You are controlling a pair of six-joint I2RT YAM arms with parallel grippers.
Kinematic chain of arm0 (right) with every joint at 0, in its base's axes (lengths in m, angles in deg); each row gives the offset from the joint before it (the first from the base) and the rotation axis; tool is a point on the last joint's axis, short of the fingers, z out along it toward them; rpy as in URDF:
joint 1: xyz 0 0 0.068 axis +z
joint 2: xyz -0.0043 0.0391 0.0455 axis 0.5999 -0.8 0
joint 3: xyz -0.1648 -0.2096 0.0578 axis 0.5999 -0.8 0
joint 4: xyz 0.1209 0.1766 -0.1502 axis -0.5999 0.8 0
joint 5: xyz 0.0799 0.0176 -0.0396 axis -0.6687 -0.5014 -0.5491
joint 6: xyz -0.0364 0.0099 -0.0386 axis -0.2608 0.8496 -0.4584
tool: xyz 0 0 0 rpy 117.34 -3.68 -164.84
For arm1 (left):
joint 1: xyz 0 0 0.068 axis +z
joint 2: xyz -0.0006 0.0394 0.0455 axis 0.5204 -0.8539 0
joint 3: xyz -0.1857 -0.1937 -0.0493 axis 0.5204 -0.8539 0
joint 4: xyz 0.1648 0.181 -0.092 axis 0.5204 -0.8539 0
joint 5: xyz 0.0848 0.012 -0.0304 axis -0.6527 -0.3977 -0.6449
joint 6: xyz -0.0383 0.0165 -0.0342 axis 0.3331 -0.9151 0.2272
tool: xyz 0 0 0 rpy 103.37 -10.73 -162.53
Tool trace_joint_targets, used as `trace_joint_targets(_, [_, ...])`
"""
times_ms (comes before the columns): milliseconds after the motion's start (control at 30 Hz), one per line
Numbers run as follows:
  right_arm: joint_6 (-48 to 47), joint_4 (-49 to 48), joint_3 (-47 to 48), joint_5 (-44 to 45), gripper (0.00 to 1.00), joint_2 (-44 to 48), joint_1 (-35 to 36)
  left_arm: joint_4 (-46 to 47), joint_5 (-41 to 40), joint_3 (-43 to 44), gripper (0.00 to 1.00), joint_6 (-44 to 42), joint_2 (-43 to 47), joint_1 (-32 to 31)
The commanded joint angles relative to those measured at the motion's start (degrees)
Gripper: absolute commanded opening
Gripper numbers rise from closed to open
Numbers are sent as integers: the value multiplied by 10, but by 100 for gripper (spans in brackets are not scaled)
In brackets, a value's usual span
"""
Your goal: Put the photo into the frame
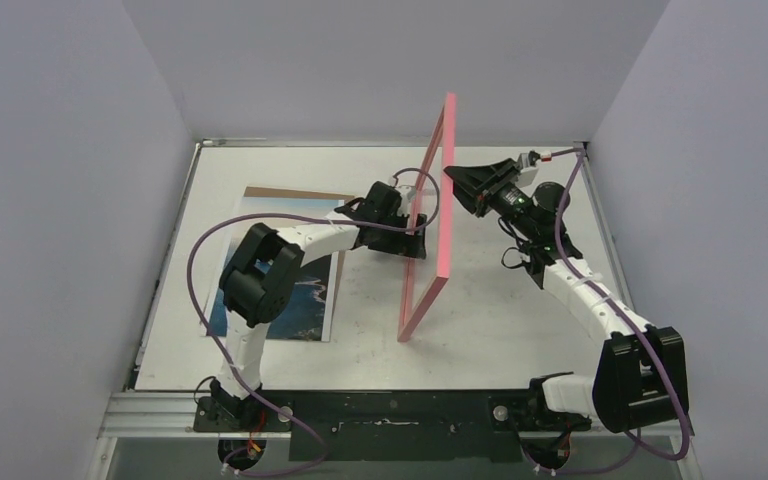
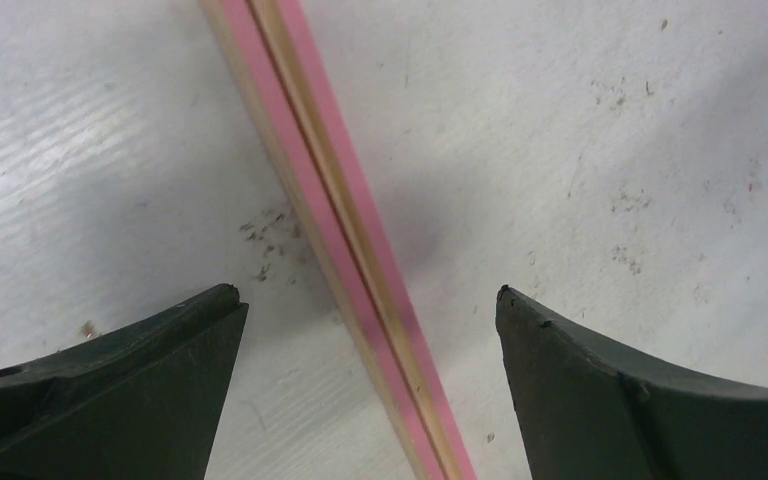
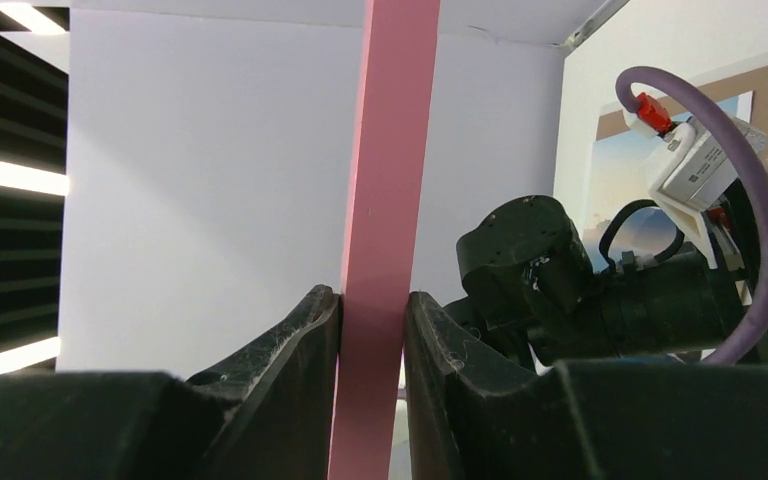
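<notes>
Top external shows the frame point(image 1: 438, 200) upright on the desk point(image 1: 520, 320), right end effector point(image 1: 457, 185) pinching its edge, left end effector point(image 1: 405, 228) gaping empty over its bottom rail, photo point(image 1: 315, 295) flat at left; reckon laying the frame down comes next.

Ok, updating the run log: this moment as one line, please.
right jaws: shut on pink frame, upright on edge | left jaws: open over its bottom rail | photo: flat on table, not inserted
</notes>
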Motion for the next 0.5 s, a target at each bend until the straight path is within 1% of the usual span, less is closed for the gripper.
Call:
trace_joint_targets(0, [-89, 72, 18, -45, 5, 2, -11, -32, -46, 49, 96, -31, -39, -17])
trace_joint_targets(100, [-133, 132, 28, -46, 6, 8, -24, -66, -93, 71, 98, -48, -62, -25])
trace_joint_targets(167, [-168, 187, 40, -54, 8, 12, -43, -71, -118, 65, 84, -53, -63, -23])
trace_joint_targets(200, [-194, 224, 51, -57, 9, 13, -53, -65, -132, 55, 76, -58, -59, -24])
trace_joint_targets(233, [-232, 283, 63, -56, 12, 12, -64, -61, -151, 44, 67, -59, -51, -24])
trace_joint_targets(267, [-259, 319, 73, -57, 16, 10, -79, -55, -165, 32, 60, -59, -41, -23])
trace_joint_targets(300, [-283, 352, 81, -60, 22, 7, -89, -52, -175, 21, 57, -59, -35, -23])
trace_joint_targets(333, [-304, 375, 88, -63, 27, 3, -98, -49, -182, 10, 56, -59, -29, -22])
trace_joint_targets(400, [-344, 420, 101, -58, 33, -6, -106, -41, -193, -10, 55, -58, -20, -21])
trace_joint_targets(467, [-368, 449, 105, -50, 41, -13, -109, -38, -191, -22, 54, -55, -16, -20])
